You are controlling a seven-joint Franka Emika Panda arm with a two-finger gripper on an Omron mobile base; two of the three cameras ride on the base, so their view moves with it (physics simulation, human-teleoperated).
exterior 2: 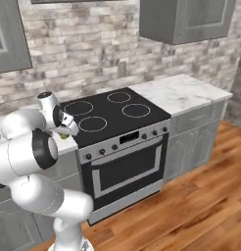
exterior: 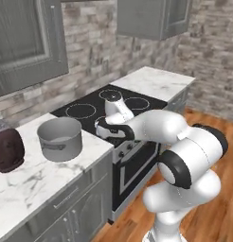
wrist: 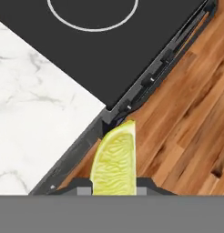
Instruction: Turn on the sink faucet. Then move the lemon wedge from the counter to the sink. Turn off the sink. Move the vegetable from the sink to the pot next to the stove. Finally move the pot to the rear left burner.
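Yellow-green, the lemon wedge (wrist: 114,164) sits between the tips of your hand (wrist: 114,191), which is narrowed on it and holds it. You see it above the front edge where the marble surface (wrist: 36,118) meets the stove (wrist: 132,59), with wooden floor below. So the step in hand seems to be carrying the vegetable to the pot (exterior: 60,138). The pot stands on the surface left of the stove, near the dark toaster (exterior: 8,149). Next you need to swing the hand left over the open pot, lower it, and release the wedge inside.
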